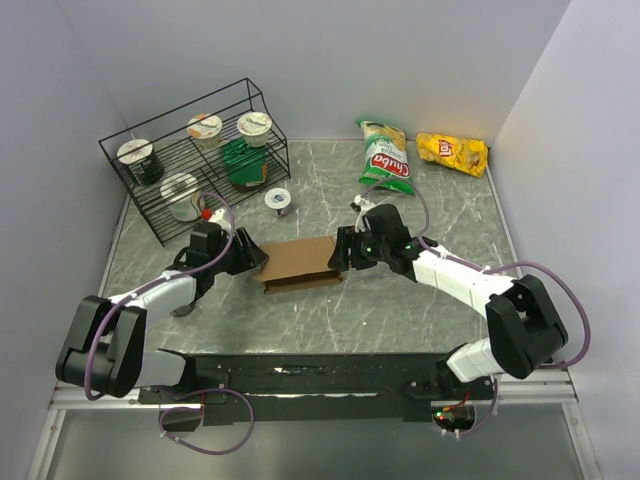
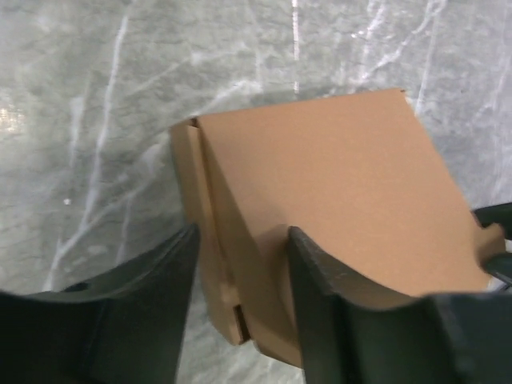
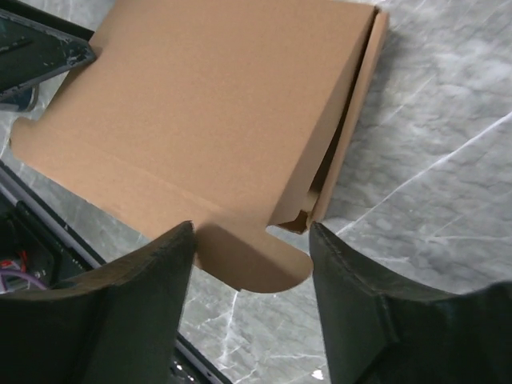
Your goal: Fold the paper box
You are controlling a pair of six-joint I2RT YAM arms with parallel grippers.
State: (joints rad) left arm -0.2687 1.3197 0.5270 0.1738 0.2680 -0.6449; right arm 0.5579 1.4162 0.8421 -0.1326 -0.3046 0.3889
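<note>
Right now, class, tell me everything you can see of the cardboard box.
The cardboard box is plain brown corrugated card, unprinted and partly folded. A broad top panel lies over folded-up side walls, not fully shut, and a rounded tab sticks out at its right end. It rests on the table, midway between the two arms. Open jaws straddle each end; whether they touch it is unclear.

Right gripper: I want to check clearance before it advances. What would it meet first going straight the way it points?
The paper box. In the right wrist view its rounded tab lies between the fingers of the right gripper, so contact would probably come almost at once; depth is unclear.
</note>
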